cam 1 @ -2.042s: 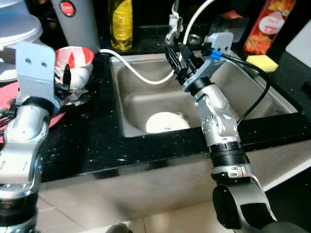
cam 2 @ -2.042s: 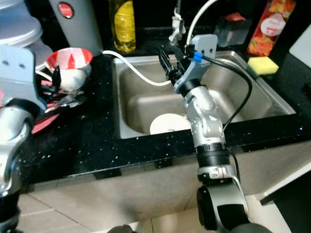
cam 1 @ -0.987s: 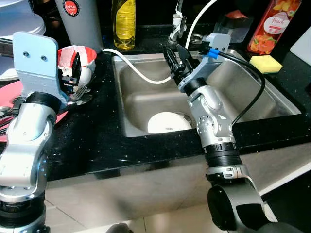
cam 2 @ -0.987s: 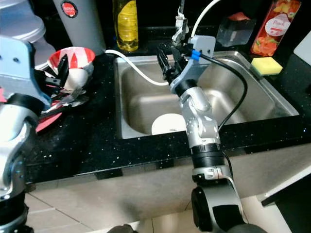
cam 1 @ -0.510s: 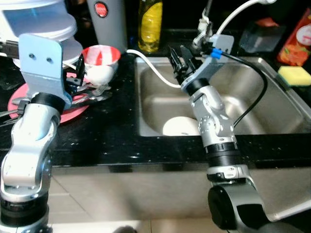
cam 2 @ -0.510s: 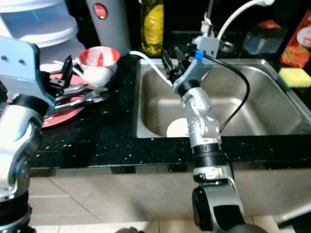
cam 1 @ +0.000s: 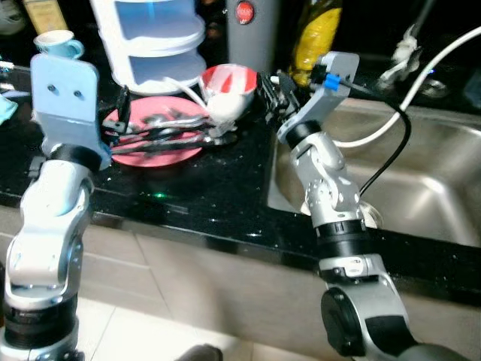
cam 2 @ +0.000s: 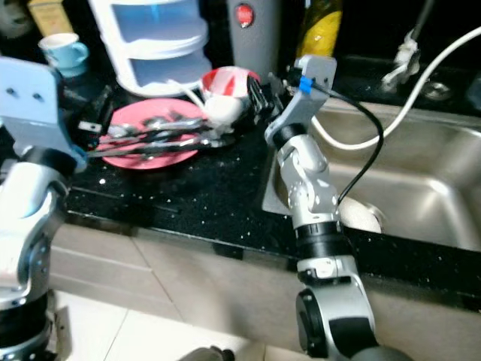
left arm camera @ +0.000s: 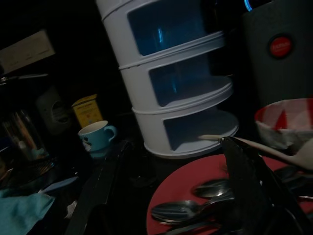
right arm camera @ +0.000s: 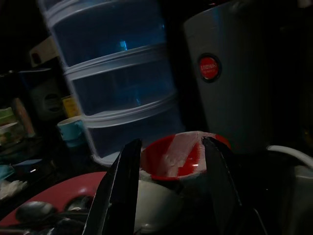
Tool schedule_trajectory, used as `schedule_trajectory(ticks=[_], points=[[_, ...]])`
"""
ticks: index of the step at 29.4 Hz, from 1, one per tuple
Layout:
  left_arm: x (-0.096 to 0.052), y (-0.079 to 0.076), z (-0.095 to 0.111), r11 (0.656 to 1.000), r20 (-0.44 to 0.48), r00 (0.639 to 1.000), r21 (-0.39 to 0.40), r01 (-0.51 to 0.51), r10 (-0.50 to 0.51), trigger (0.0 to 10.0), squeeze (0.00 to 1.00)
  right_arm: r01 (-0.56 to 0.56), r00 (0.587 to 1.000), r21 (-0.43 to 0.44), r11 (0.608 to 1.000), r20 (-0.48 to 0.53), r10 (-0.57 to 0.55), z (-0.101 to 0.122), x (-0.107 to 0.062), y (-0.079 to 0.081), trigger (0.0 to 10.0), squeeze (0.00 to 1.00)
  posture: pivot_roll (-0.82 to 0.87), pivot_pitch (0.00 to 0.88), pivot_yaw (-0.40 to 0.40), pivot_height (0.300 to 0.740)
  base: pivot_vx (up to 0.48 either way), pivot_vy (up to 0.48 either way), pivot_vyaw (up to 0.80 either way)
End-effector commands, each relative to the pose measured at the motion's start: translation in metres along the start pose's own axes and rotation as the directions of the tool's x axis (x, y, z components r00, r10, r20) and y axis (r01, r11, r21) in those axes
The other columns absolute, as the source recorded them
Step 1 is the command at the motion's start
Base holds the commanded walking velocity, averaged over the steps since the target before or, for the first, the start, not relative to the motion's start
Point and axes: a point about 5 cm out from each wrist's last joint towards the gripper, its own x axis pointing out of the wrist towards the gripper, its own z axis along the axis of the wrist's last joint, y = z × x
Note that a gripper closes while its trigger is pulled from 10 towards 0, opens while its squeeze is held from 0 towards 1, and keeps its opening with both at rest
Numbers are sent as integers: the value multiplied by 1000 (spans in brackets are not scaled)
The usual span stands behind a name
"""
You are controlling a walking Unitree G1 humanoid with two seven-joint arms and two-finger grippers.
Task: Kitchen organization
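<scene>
A pink plate (cam 1: 161,154) is sitting on the black counter (cam 1: 218,199), carrying a loose heap of spoons (cam 1: 161,134) and other cutlery. Just behind the plate, a red-and-white bowl (cam 1: 229,81) is resting tilted against a white ladle-like utensil (cam 1: 219,111). Behind the plate, a white three-tier container (cam 1: 154,37) with blue windows is standing; what is lying inside its tiers cannot be told. A blue cup (cam 1: 56,43) is sitting beyond the plate's left edge.

The right gripper (right arm camera: 168,183) is hovering just right of the plate, pointing at the bowl, fingers spread and holding nothing. The left gripper (left arm camera: 168,196) is hanging over the plate's left rim, fingers parted and empty. Right of the plate, the steel sink (cam 1: 421,195) is holding a white dish (cam 2: 361,216).
</scene>
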Motion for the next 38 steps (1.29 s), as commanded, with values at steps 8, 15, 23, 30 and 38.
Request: schedule_trajectory(ticks=[8, 15, 23, 30, 38], points=[[0, -3, -9, 1000, -37, 999, -12, 0, 0, 10000, 0, 18, 1000, 9, 1000, -5, -18, 1, -1, -4, 10000, 0, 178, 20, -27, 740, 0, 0, 0], [1, -4, -13, 1000, -51, 999, -18, -18, 17, 10000, 0, 13, 1000, 8, 1000, -7, -13, 1, -2, -5, 10000, 0, 173, 25, -27, 740, 0, -95, 0], [1, -3, -13, 1000, -55, 998, -17, -23, 22, 10000, 0, 10, 1000, 7, 1000, -7, -10, 2, -3, -5, 10000, 0, 170, 27, -27, 740, 0, -438, 0], [1, -3, -14, 999, -59, 998, -19, -28, 27, 10000, 0, 9, 1000, 8, 1000, -9, -9, 2, -3, -5, 10000, 0, 169, 30, -29, 740, 0, -371, 0], [-1, -3, -15, 999, -69, 997, -40, -32, 29, 10000, 0, 5, 1000, 8, 1000, -14, -5, 1, -3, -4, 10000, 0, 168, 35, -32, 740, 0, 0, 0]])
